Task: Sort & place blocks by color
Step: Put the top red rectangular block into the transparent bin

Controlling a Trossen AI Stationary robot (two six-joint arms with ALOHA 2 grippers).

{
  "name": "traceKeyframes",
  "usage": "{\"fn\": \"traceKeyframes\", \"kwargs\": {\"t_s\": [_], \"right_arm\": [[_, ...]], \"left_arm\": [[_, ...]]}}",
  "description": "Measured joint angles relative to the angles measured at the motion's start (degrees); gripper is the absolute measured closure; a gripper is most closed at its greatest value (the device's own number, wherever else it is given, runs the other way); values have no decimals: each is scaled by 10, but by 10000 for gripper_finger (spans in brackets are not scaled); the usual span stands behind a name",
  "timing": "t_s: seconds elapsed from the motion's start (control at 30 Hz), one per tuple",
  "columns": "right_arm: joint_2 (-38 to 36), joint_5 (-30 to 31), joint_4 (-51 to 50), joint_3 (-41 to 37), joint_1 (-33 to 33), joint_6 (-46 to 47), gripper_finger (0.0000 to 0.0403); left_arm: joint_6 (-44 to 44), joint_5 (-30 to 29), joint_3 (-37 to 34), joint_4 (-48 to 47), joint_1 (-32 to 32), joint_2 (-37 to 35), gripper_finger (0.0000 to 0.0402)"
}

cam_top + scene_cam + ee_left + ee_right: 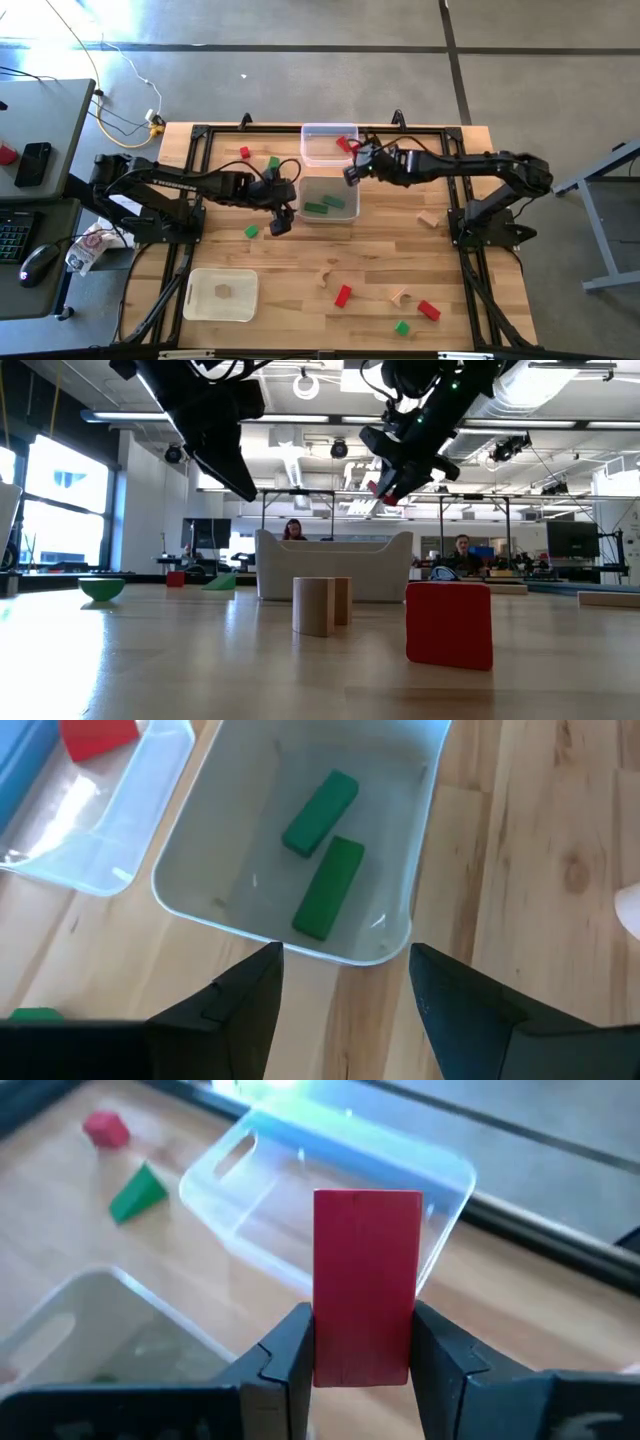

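the right gripper (362, 1350) hangs over the clear tray (322, 139) at the bench's far edge, jaws clenched on a red bar (366, 1285). the left gripper (345, 985), jaws released, hovers beside the white tray (190, 900) holding two green bars (325, 885).

red, green, wooden blocks (343, 295) scattered

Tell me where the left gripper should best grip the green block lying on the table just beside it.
Probably across the green block's two flat opposite sides, coming straight down from above. It lies alone on the bare table, apart from the trays, so nothing crowds it. The left gripper is open and empty close by; the right gripper holds a red block.
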Motion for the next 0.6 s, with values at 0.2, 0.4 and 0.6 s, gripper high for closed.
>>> {"fn": "traceKeyframes", "kwargs": {"t_s": [0.2,0.4,0.6], "right_arm": [[0,-1,71,0,-33,-46,299],[0,-1,151,0,-58,-82,299],[0,-1,208,0,-79,-128,299]], "left_arm": [[16,-29,0,-1,1,0,198],[26,-42,0,-1,16,0,198],[37,-42,0,-1,33,0,198]]}}
